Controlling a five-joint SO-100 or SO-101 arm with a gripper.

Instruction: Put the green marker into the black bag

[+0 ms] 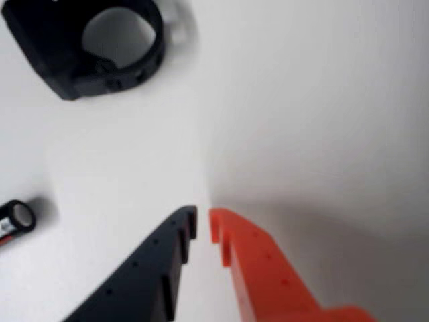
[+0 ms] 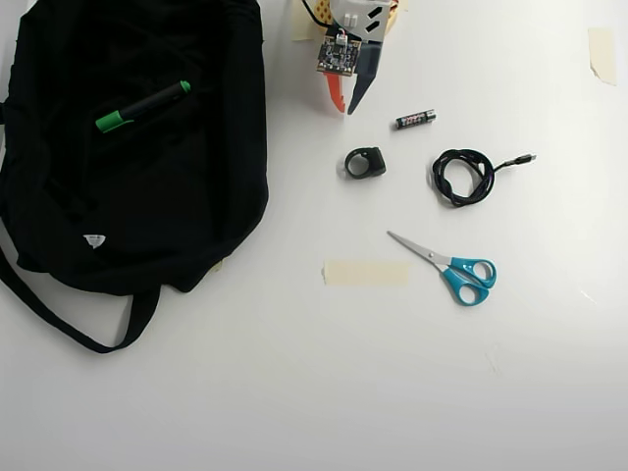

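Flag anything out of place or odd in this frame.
Only the marker: it lies on top of the bag, on the fabric, not visibly inside. The gripper is nearly shut and empty. Nothing is spilled or damaged.

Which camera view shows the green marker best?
The overhead view: the green marker is seen whole there, lying slanted on the black bag, away from the end effector. The wrist view does not show it at all.

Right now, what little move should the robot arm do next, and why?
Probably just stay back near its base. The green marker already lies on the black bag, and the gripper holds nothing, its tips nearly together. Whether the marker sits inside, I cannot tell.
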